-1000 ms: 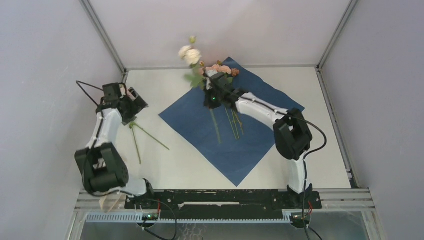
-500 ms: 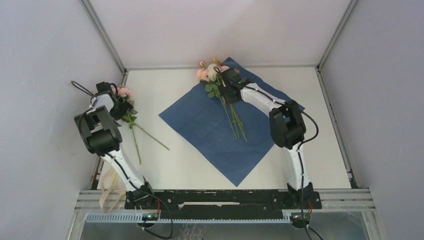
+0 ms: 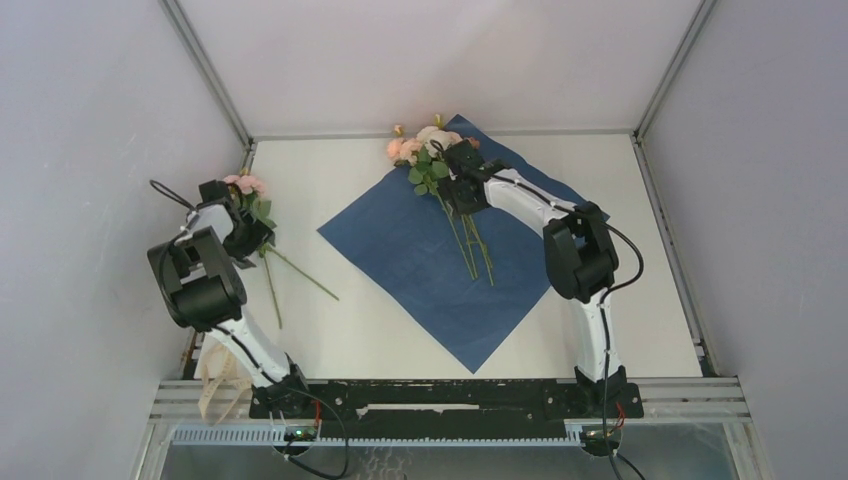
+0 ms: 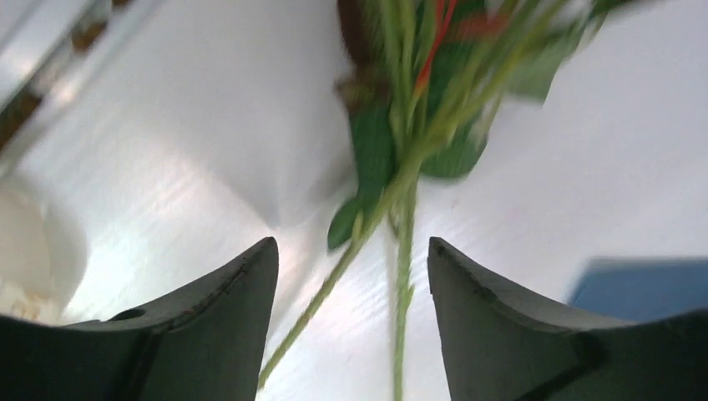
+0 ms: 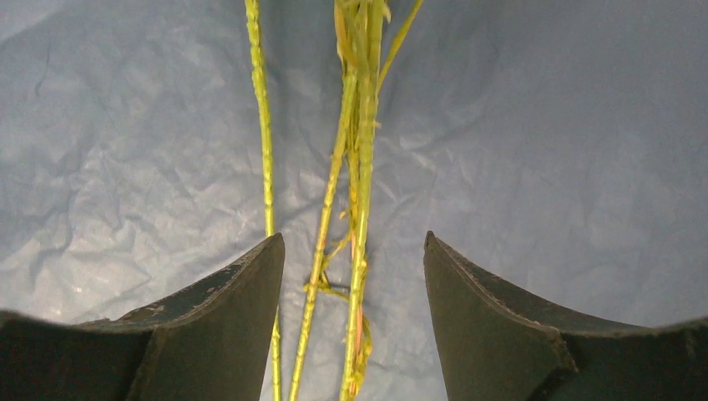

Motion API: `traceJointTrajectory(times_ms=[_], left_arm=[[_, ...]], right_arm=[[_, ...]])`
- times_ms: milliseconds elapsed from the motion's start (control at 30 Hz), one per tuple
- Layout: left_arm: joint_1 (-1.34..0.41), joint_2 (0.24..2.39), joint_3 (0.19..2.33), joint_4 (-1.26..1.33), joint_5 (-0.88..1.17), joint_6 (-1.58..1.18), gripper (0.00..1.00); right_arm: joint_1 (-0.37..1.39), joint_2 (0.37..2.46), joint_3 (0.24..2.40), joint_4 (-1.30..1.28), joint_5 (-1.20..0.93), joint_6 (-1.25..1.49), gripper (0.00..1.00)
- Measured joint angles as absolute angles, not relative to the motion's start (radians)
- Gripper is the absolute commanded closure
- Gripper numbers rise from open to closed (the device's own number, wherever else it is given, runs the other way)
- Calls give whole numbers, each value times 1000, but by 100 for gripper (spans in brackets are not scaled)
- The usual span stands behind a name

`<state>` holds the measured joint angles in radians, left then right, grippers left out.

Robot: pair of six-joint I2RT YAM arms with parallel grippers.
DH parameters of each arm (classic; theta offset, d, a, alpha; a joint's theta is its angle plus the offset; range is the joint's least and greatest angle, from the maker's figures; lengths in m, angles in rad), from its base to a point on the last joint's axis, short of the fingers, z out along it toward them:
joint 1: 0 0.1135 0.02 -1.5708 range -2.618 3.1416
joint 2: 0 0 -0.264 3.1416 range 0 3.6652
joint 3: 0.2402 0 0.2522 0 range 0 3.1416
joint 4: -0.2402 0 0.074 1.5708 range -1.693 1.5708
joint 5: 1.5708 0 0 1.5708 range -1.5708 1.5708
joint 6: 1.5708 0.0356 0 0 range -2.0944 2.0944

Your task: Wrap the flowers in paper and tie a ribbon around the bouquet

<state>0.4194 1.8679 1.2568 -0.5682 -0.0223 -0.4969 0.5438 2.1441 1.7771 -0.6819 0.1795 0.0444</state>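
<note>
Since 1 s back: the right gripper (image 3: pixel 458 190) no longer holds a single cream-flowered stem up in the air past the far corner. It has dropped low & let go, and the small pink, peach & cream flowers (image 3: pixel 425 155) w/ green leaves now lie flat. L arm has swung its elbow back & reached out to 10 o'clock

Large thin sheet of dark blue paper (image 3: pixel 420 260) lies as a diamond on the white table (image 3: pixel 340 330), from centre out to 1 o'clock. Flower heads sit at 12 o'clock, overhanging the paper's far-left edge. Their long thin green stems (image 5: pixel 364 150) run toward 6 o'clock across the sheet. Right wrist view: pincer released, jaws wide apart, stems lying btwn them on the crinkled paper, none pinched

The left gripper (image 3: pixel 250 230) is at 10 o'clock over a separate pink sprig (image 3: pixel 245 185) of roses w/ leaves. The sprig lies on bare table, well apart from the paper, its two stems fanning toward 6 o'clock. Left wrist view is blurred, but that pincer is released too: jaws apart, stems btwn, not clamped

Cream-beige soft ribbon (image 3: pixel 212 385) is bunched at 7 o'clock, at the table's near-left corner beside the L arm base
</note>
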Motion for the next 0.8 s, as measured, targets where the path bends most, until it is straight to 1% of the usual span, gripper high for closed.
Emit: traceJointTrajectory(times_ms=[100,200,367,400,500,533,600,733,800], left_arm=[[400,1774,1147,-572,-23,-493,48],[383,1755,1103,-582,-22,-487,57],[380,1760,1094,-589,-24,-480,60],[380,1760,1094,-588,-25,-478,62],[380,1760,1094,-588,-28,-466,85],[380,1760,1094,-587,-31,-459,89],[381,1760,1094,-586,-31,-443,93],[392,1760,1094,-585,-22,-424,94],[405,1757,1094,-586,1,-417,99]], right_arm=[[551,2101,1728,-682,178,47,29],[560,2061,1696,-681,175,50,30],[565,2025,1673,-675,175,51,30],[565,2022,1670,-673,175,51,30],[566,2017,1657,-669,174,51,30],[566,2017,1653,-669,175,51,30],[566,2016,1649,-669,175,51,30],[572,2006,1648,-671,177,51,29],[581,1991,1647,-673,181,50,29]])
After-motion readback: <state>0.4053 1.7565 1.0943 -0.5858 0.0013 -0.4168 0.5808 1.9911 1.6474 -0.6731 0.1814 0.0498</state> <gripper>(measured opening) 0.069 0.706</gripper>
